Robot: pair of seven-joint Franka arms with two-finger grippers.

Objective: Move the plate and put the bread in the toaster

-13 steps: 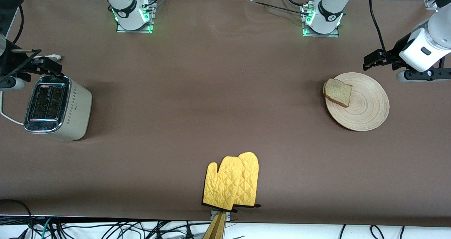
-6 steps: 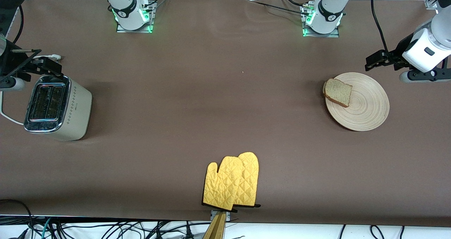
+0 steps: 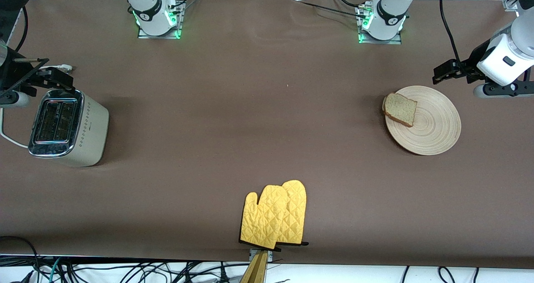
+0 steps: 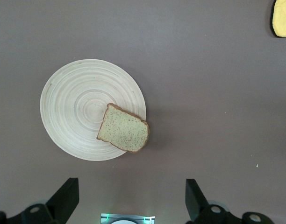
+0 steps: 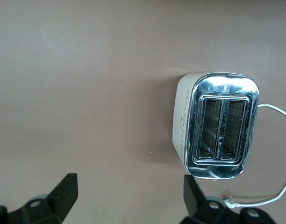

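Left gripper (image 3: 443,71) drifts slightly, fingers spread, above the pale ringed wooden plate (image 3: 434,128) carrying the brown bread slice (image 3: 400,109). Right gripper (image 5: 129,198) waits, fingers apart, over the cream chrome-topped toaster (image 3: 66,126). Nothing's grabbed yet.

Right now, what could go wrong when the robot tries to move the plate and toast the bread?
The bread sits at the very edge of the plate, hanging slightly over the rim, so it might slide off if the plate tilts or jerks.

The toaster stands at the right arm's end of the table, a long way from the bread, so a weak grip could drop the slice on the way.

The toaster's slots are narrow, so a crooked slice could jam on top.
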